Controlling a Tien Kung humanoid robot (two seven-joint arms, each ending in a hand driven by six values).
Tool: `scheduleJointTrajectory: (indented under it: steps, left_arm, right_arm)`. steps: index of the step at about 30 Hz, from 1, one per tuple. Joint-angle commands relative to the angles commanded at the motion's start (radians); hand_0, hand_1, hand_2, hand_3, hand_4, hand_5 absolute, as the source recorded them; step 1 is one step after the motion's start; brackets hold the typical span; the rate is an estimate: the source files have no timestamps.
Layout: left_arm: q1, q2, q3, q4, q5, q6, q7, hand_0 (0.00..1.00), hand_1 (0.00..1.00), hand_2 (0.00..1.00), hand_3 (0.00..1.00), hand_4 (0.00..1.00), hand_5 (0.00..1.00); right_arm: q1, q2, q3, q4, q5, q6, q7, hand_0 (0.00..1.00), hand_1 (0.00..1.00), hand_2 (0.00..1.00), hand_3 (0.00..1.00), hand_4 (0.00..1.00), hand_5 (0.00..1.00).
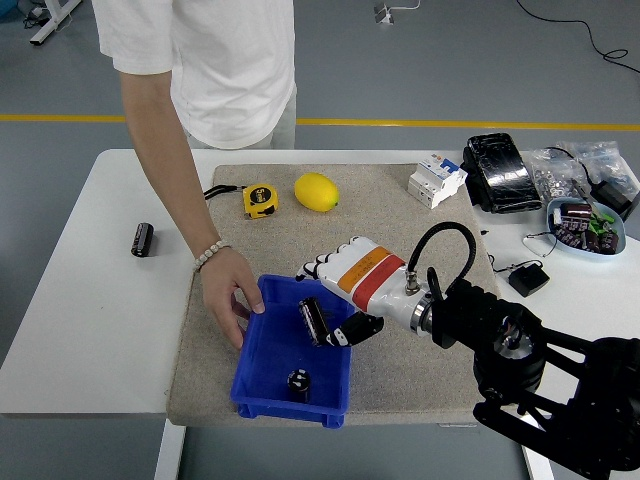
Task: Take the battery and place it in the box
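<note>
The right hand (pixel 335 305) reaches in from the right over the blue box (pixel 268 385), its fingers opened, letting go of a black battery (pixel 312 321) that tilts free of them by the thumb, inside the box's outline and above its floor. A second battery (pixel 297 384) stands on the box floor nearer the front wall, apart from the released one. A person at the far side of the counter (pixel 90 330) rests a hand (pixel 229 306) on the box's left rim. A third battery (pixel 142 239) lies on the bare counter well to the left. A tape measure (pixel 259 199) and a lemon (pixel 316 191) sit on the grey mat (pixel 420 370) beyond the box.
</note>
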State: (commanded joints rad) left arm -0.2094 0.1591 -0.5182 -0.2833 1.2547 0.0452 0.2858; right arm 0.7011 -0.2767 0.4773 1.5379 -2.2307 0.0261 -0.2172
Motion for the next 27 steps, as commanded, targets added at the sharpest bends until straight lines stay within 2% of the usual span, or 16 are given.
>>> scheduleJointTrajectory:
  steps: [9,15,27]
  left_arm:
    - [0.000,-0.001,0.001,-0.001,0.000,-0.002,-0.002,0.713,0.716,0.727,0.639,0.668,0.669]
    - [-0.004,-0.002,0.005,-0.001,-0.006,-0.001,-0.005,0.713,0.714,0.727,0.640,0.667,0.668]
    - [-0.006,-0.001,0.007,0.000,-0.013,-0.002,-0.008,0.712,0.713,0.725,0.640,0.668,0.669]
  right_arm:
    - [-0.003,-0.004,0.016,-0.003,0.005,0.001,-0.001,0.242,0.459,0.709,0.844,0.998,0.478]
    - [-0.005,-0.014,0.082,-0.015,0.007,-0.007,0.000,0.240,0.457,0.710,0.839,0.998,0.477]
    - [-0.025,-0.051,0.201,-0.125,0.016,-0.027,0.005,0.233,0.446,0.699,0.816,0.998,0.479]
